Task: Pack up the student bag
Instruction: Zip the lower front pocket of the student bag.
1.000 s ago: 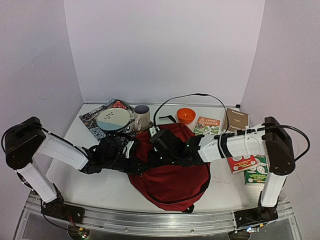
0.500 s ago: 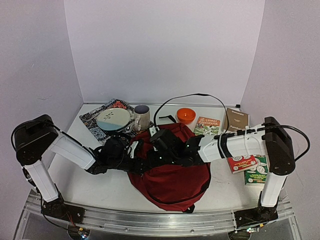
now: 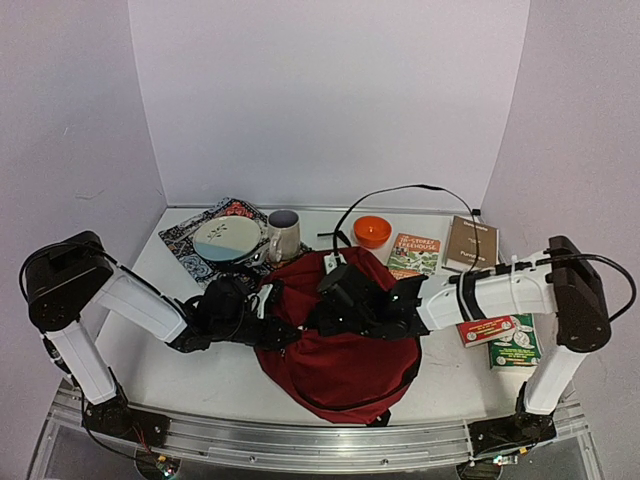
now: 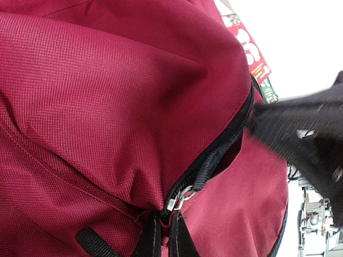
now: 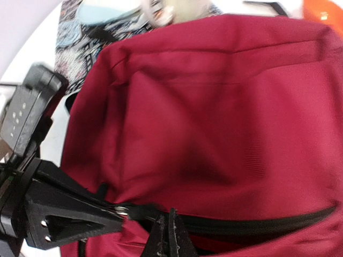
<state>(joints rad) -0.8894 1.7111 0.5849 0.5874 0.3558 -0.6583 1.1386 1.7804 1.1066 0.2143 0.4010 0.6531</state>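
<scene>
Backpack first, from the top external view: the student bag (image 3: 345, 365) lies flat on the table (image 3: 180, 365), at its middle and toward the near edge. The left gripper (image 3: 278, 332) meets its left edge, and the right gripper (image 3: 322, 318) sits on its upper left part, just beside the other.

From the left wrist, the student bag (image 4: 107, 96) fills the picture. The fingers (image 4: 147, 238) stand almost together, pinched on the bag right below the silver zip slider (image 4: 179, 197), where the partly open black zip (image 4: 225, 142) ends.

From the right wrist, red fabric spreads above the fingers (image 5: 161, 235), which are pressed together on the bag's black zip band (image 5: 257, 222). The left gripper's tip (image 5: 115, 211) holds the same band just to their left.
</scene>
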